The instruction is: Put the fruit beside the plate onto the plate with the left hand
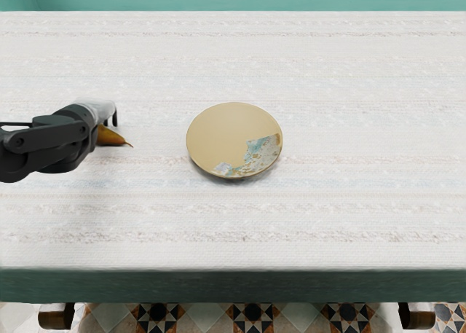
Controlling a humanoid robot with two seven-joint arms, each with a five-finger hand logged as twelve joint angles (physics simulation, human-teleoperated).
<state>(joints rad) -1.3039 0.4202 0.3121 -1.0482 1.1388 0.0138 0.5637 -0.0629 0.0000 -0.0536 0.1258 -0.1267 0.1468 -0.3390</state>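
At the left edge of the frame, a dark grey robot arm [44, 143] reaches in over the table, ending in the left hand [102, 113], whose pale grey casing shows just past the wrist; the hand sits low over the cloth, directly above and against the small orange-brown fruit with a pointed tip [114, 137]; most of the hand is hidden behind the forearm, so whether it is open, closed or gripping the fruit cannot be told; only the contact or near-contact of hand and fruit is plain.

Only the right-hand part of the fruit shows from beneath the hand; its long axis runs from upper left to lower right, and its sharp tip points right and slightly down, towards the plate; it lies on the cloth in the left part of the frame, well apart from the plate.

Near the centre of the frame rests the round, shallow tan plate [222, 132]; a mottled blue and white patch marks its lower right rim; nothing lies on it.

Both stand on the white, ribbed-cloth table [349, 202], whose dark green front edge crosses the lower frame; patterned floor tiles [251, 318] show below.
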